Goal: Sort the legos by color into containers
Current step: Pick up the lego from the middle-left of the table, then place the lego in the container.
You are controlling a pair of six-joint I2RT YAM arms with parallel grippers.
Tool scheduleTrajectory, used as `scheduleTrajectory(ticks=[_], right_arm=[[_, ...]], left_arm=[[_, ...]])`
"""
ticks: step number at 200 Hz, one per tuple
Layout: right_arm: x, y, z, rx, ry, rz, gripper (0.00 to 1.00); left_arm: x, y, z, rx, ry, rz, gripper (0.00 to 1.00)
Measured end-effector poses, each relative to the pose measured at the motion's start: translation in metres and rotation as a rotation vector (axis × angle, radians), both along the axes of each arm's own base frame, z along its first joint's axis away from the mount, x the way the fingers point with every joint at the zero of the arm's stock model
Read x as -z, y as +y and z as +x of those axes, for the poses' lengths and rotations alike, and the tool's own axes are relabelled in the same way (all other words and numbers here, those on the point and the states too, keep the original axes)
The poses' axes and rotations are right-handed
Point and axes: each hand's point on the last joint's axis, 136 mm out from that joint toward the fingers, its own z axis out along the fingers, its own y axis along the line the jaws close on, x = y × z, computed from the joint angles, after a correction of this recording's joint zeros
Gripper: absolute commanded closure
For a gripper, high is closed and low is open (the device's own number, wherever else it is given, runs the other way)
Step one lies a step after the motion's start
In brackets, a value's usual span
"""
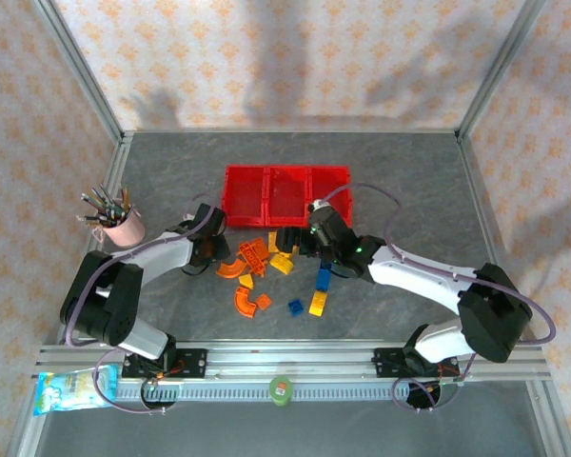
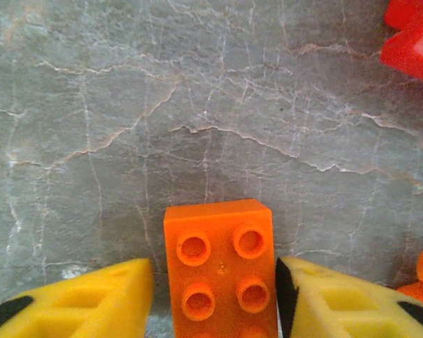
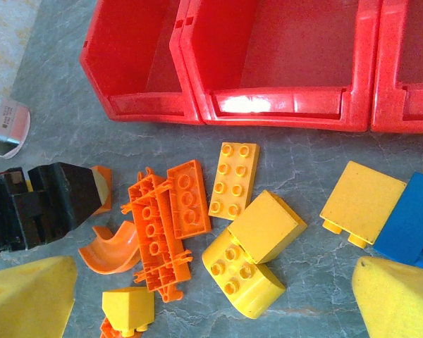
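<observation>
An orange two-by-two-wide brick (image 2: 218,267) lies studs up on the grey table between the yellow fingers of my left gripper (image 2: 215,296). The right finger touches its side; a thin gap remains at the left finger (image 2: 92,299). My right gripper (image 3: 215,303) is open above a pile of legos: a rounded yellow brick (image 3: 243,274), a yellow block (image 3: 266,225), a yellow plate (image 3: 234,179), an orange plate (image 3: 189,197), an orange frame piece (image 3: 155,239) and a blue brick (image 3: 412,218). The three red containers (image 1: 285,195) stand in a row just behind the pile.
A pink cup of pens (image 1: 119,221) stands at the left, close to my left arm. More legos lie nearer the front: an orange curve (image 1: 250,303), a blue brick (image 1: 323,278) and a yellow one (image 1: 317,304). A snack packet (image 1: 71,388) lies on the front rail.
</observation>
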Motion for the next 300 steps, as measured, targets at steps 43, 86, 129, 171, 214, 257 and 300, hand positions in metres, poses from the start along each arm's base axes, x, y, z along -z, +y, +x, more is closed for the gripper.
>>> scheduleTrajectory(ticks=[43,86,129,171,214,257,300], right_arm=[[0.000,0.000,0.000,0.000,-0.001,0.001,0.00],[-0.009,0.003,0.004,0.001,-0.016,0.014,0.00],[-0.039,0.011,0.015,0.006,-0.067,0.050,0.00],[-0.051,-0.001,0.035,0.053,-0.096,0.052,0.00],[-0.051,-0.020,0.051,0.114,-0.102,0.044,0.00],[-0.051,-0.024,0.054,0.127,-0.106,0.040,0.00],[-0.053,-0.026,0.055,0.130,-0.112,0.038,0.00]], left_arm=[[0.003,0.000,0.001,-0.010,0.004,-0.004,0.67],[-0.005,0.000,0.001,-0.011,-0.009,-0.005,0.70],[-0.060,-0.011,0.035,0.021,-0.122,-0.030,0.71],[-0.128,-0.041,0.099,0.102,-0.283,-0.064,0.71],[-0.110,-0.068,0.156,0.198,-0.234,-0.052,0.71],[-0.076,-0.079,0.187,0.242,-0.164,-0.013,0.66],[-0.061,-0.078,0.193,0.261,-0.128,0.009,0.55]])
